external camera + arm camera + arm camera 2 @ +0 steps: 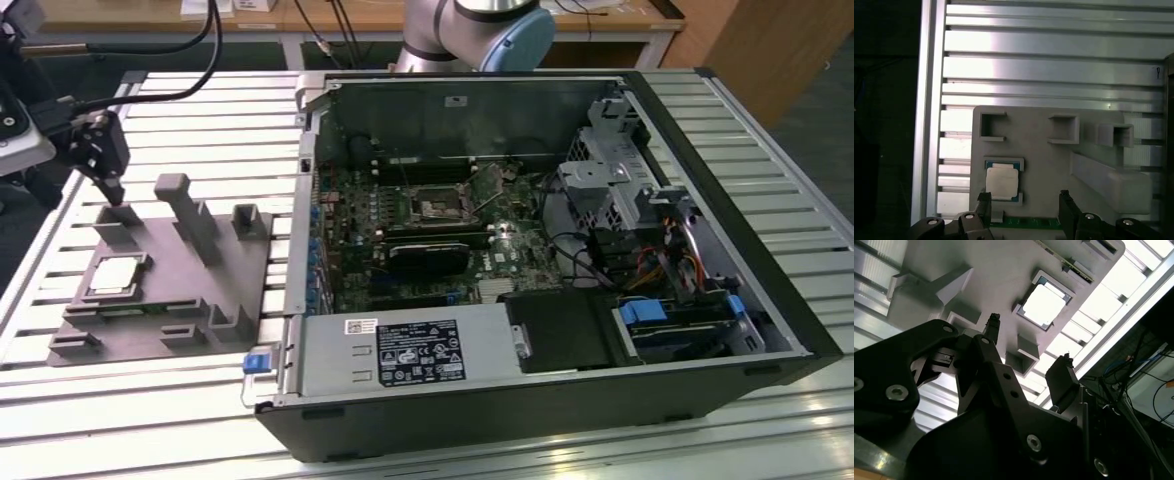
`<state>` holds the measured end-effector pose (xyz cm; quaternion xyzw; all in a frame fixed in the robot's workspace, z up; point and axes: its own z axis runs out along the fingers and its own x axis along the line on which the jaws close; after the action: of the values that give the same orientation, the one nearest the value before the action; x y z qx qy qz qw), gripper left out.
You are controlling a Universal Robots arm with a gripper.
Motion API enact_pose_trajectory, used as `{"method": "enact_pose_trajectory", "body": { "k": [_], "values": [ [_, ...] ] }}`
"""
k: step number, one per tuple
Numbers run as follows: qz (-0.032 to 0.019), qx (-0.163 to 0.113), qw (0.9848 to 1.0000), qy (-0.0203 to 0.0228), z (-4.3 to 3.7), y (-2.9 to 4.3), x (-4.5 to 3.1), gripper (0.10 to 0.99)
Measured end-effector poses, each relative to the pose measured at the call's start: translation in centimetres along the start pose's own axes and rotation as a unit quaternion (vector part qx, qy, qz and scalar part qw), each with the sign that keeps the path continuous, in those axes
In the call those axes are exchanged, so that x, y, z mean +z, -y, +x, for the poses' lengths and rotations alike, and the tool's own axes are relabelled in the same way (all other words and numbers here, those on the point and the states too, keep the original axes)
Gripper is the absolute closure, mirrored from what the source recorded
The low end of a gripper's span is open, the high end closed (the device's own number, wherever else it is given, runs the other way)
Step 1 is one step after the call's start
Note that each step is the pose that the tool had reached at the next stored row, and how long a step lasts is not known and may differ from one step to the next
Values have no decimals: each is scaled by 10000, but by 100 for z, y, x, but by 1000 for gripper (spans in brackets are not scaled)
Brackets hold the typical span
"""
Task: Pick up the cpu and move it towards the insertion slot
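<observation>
In the exterior view the gripper (114, 195) hangs at the far left, tips down over the rear of a grey fixture (200, 290) that sits on the slatted worktop (80, 400); the cpu (118, 275) lies flat in a shallow pocket of that fixture, at about 6 o'clock from the fingertips and clearly apart from them; it has not yet been lifted. In both wrist views the fingers (984, 207) stand spread with bare fixture showing between them, gripping nothing. In the first wrist view the cpu lies ahead of the tips and off the middle of the gap, close to one finger and well apart from the other; so I judge that the gap is not yet centred on the chip. The chip is near-square, so it has no long axis to speak of; its edges run with the edges of its pocket, and the line between the fingers looks roughly parallel to one pair of them. Farther toward the exterior view's right stands the open computer case (534, 410); inside it the insertion slot (438, 208) lies between 2 and 3 o'clock from the cpu, well apart from it, with the case wall between them; a black heatsink block (427, 252) sits just at the slot's 6 o'clock.
</observation>
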<state>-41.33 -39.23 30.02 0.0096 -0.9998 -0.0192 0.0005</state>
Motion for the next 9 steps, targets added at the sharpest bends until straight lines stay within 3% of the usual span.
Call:
{"method": "enact_pose_trajectory", "body": {
  "k": [9],
  "values": [
    [0,-14,10000,-1,59,20,91,439]
  ]
}}
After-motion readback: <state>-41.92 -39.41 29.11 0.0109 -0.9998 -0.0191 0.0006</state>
